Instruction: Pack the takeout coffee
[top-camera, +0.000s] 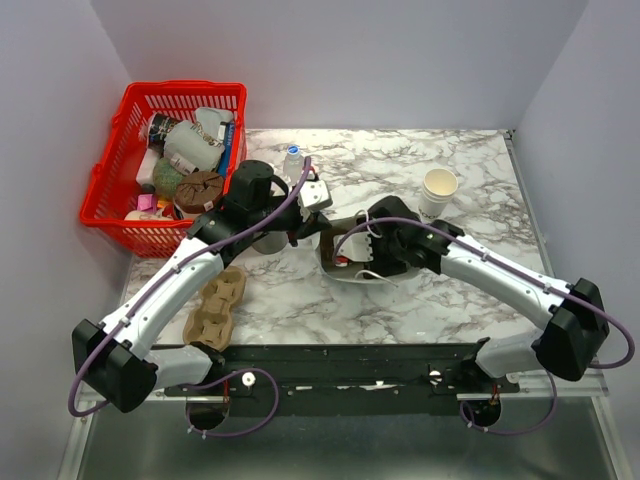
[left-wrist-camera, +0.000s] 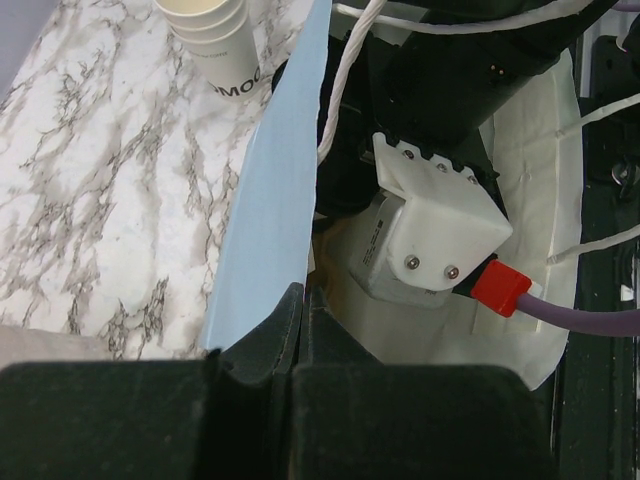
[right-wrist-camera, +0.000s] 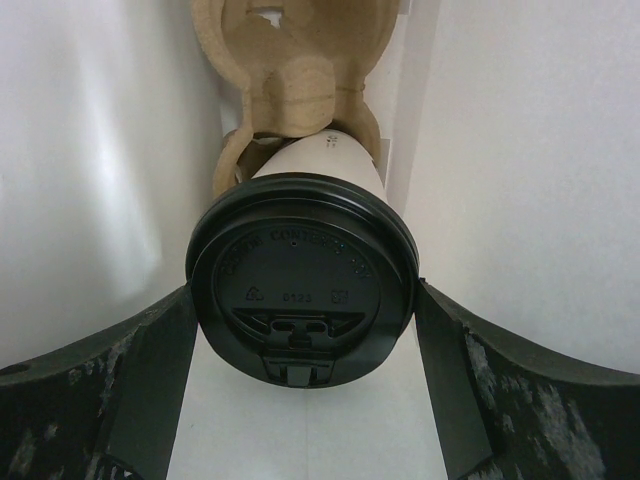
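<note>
the white paper bag lies at the middle of the marble surface, between the two arms. the left fingers are clenched on an edge of the bag's mouth, with the thin sheet pinched between them and standing up from the surface. the right arm reaches in from the right, and its wrist is inside the opening.

inside the bag, the right fingers grasp the coffee cup, one on each side just behind its black lid. the lid faces the wrist camera. the cream body runs away from the camera to a brown cardboard carrier deeper in the bag. the cup's base reaches one of the carrier's pockets, but i cannot tell whether it is seated there. white bag walls close in on both sides.

a second cardboard carrier lies on the surface near the left arm, well apart from the bag. a stack of lidless paper cups stands at the far right. a clear water bottle stands at the far edge just beyond the left wrist. a red basket full of mixed items fills the far left corner.
</note>
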